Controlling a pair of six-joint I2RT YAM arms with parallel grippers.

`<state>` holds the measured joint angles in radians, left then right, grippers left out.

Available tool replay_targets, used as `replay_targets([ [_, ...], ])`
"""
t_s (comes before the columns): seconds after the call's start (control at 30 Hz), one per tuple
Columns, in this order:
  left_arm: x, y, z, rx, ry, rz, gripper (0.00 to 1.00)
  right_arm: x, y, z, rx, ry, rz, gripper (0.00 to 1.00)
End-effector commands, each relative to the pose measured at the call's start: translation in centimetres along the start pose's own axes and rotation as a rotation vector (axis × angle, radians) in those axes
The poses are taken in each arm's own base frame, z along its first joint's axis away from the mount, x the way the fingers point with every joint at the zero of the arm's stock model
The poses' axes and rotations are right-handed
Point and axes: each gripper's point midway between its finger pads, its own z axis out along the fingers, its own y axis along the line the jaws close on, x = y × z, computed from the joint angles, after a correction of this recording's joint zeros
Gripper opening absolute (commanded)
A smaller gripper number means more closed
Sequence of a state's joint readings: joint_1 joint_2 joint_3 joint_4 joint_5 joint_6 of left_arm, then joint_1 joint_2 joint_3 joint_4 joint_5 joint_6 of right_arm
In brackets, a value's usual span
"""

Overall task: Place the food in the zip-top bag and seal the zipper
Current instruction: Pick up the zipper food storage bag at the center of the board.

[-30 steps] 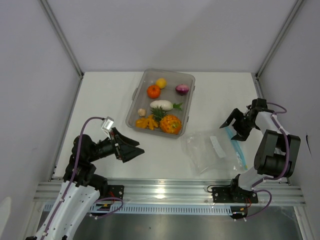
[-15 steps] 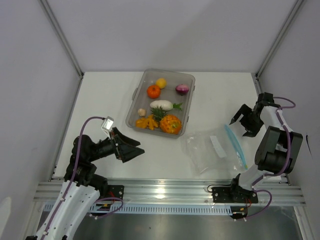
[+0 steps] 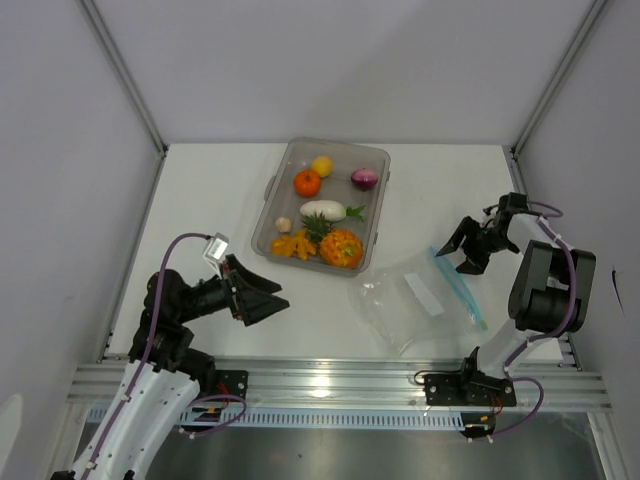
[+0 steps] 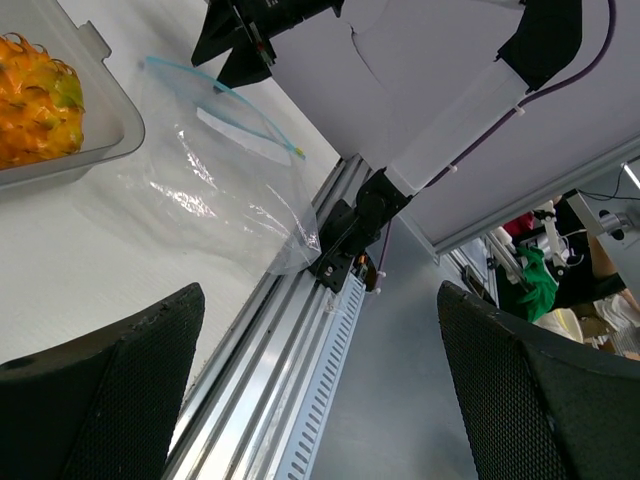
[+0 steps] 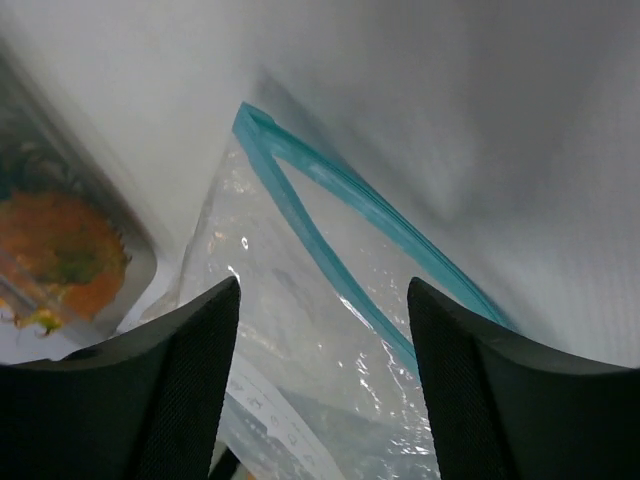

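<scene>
Just changed: the right tool is coming back in from the right edge of the top view toward the upper end of the zipper. The zip-top bag is lying further left and more slanted than a moment ago.
Meaning for the task: the bag is probably still being set up and its mouth readied. Nothing is going in yet, so filling and sealing are both still waiting.
Right tool: its jaws are standing apart and gripping nothing. In its wrist view the blue strip is running down the gap between the two fingers.
Left tool: the left tool is gaping wide and empty at the lower left of the top view, well apart from both bag and tray.
Bag place: it is lying on the worktop at lower right of centre, between the tray and the right arm.
Food place: the food is all sitting in the tray at upper centre, with the pumpkin at its near right corner.
Hard to make out: whether the right tool is touching the bag is not showing. The two blue strips are parting near the corner, but how far the mouth is gaping is unclear. The left wrist view is cutting off all of the tray except the pumpkin corner. The right wrist view is blurring the tray.
</scene>
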<state>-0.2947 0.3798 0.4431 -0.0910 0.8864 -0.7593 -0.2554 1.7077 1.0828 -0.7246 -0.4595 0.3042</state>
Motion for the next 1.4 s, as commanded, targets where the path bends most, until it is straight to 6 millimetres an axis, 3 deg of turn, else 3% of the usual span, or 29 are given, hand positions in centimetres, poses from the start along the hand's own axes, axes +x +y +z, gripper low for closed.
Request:
replay_targets([
  [0.0,-0.2,-0.5,0.0,0.026,0.004,0.022,0.99,1.5,3.6,0.1,-0.168,0.065,-0.068,0.67],
  [0.1,-0.5,-0.4,0.1,0.02,0.003,0.028,0.95,3.2,5.6,0.4,-0.19,0.101,-0.141,0.63],
  [0.27,-0.5,-0.3,0.2,0.008,0.03,0.024,0.87,6.2,8.6,0.2,-0.256,0.17,-0.226,0.46],
  [0.5,-0.4,-0.2,0.3,0.009,0.04,0.013,0.83,9.8,9.7,-0.5,-0.298,0.222,-0.284,0.33],
  [0.6,-0.4,-0.1,0.4,0.008,0.046,0.007,0.82,10.6,9.1,-0.2,-0.25,0.228,-0.318,0.43],
  [0.63,-0.4,-0.1,0.4,0.008,0.049,0.004,0.82,10.3,8.8,-0.2,-0.226,0.214,-0.316,0.54],
  [0.7,-0.4,0.1,0.5,0.003,0.053,0.001,0.76,9.0,8.2,0.0,-0.152,0.165,-0.319,0.62],
  [0.83,0.9,1.1,0.8,-0.032,0.11,-0.064,0.52,7.0,8.1,0.7,-0.086,0.144,-0.315,0.8],
  [0.97,4.1,1.2,1.8,-0.04,0.214,-0.101,0.18,5.7,8.2,1.1,-0.058,0.134,-0.33,0.83],
  [1.07,6.8,2.1,2.8,-0.075,0.286,-0.159,0.01,5.8,8.6,1.4,-0.082,0.142,-0.323,0.84],
  [1.27,11.2,3.1,4.4,-0.082,0.371,-0.224,0.0,8.2,8.2,2.3,-0.113,0.231,-0.324,0.83],
  [1.37,11.9,3.5,5.5,-0.084,0.387,-0.229,0.01,9.1,8.4,2.7,-0.149,0.264,-0.316,0.8],
])
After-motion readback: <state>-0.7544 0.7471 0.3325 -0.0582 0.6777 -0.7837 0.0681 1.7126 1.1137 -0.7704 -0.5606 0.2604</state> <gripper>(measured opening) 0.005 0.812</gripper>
